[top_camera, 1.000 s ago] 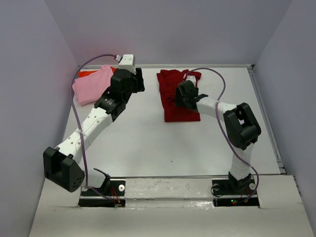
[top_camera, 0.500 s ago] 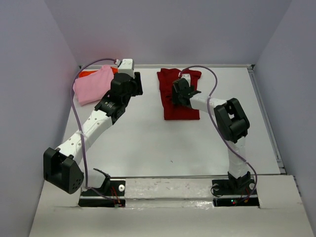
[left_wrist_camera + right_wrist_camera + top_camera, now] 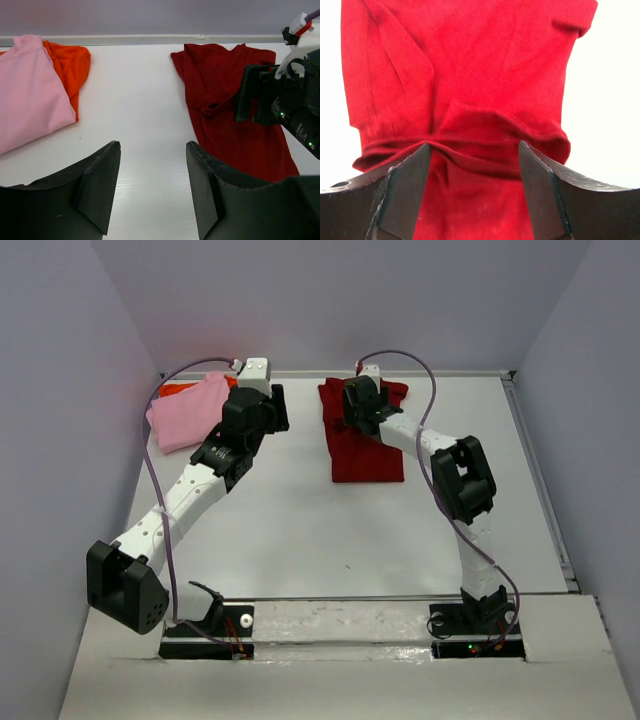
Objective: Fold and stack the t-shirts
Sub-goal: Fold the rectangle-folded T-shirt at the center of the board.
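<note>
Three shirts lie on the bench [image 3: 300,530]: pink shirt [image 3: 185,412] over orange shirt [image 3: 70,60], crimson shirt [image 3: 368,460] apart. Within a second the right gripper [image 3: 474,150] has advanced over its bunched far end, jaws spread, seemingly to fold; the left gripper [image 3: 153,150] hangs, jaws spread too.

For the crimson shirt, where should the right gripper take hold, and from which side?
Probably the raised fold across the crimson shirt, from straight above: it bunches up off the flat cloth, and the open right gripper frames it.
</note>
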Action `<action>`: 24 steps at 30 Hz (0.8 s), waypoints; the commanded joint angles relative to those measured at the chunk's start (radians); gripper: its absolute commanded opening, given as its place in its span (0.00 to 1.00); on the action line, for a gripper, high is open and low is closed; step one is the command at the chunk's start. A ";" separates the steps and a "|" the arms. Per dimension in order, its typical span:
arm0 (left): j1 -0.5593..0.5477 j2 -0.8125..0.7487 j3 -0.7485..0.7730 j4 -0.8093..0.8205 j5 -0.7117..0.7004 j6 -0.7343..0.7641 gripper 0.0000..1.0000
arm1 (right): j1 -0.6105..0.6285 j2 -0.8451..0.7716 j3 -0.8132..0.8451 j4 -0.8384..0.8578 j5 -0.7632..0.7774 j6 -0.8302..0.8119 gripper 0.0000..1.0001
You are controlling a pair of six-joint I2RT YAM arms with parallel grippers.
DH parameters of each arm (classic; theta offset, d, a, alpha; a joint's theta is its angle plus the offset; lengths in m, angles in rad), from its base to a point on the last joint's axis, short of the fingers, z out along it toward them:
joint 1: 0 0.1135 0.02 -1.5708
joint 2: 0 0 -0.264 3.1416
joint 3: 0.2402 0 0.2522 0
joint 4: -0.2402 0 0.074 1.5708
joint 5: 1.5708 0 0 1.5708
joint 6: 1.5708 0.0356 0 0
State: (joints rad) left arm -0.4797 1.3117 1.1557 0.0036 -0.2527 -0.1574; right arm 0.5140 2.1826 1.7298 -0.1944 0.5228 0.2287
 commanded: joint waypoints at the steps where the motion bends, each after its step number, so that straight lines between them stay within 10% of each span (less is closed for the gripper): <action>1: 0.007 -0.037 -0.005 0.047 0.004 0.013 0.64 | 0.000 0.089 0.127 0.000 0.049 -0.060 0.76; 13: 0.007 -0.045 -0.008 0.049 0.032 0.010 0.64 | -0.057 0.243 0.303 0.019 0.086 -0.133 0.76; 24: 0.006 -0.048 -0.013 0.053 0.047 0.010 0.64 | -0.077 0.042 0.129 0.260 -0.013 -0.218 0.76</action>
State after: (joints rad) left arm -0.4755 1.3006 1.1519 0.0109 -0.2104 -0.1570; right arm 0.4446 2.3596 1.8469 -0.0353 0.5419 0.0448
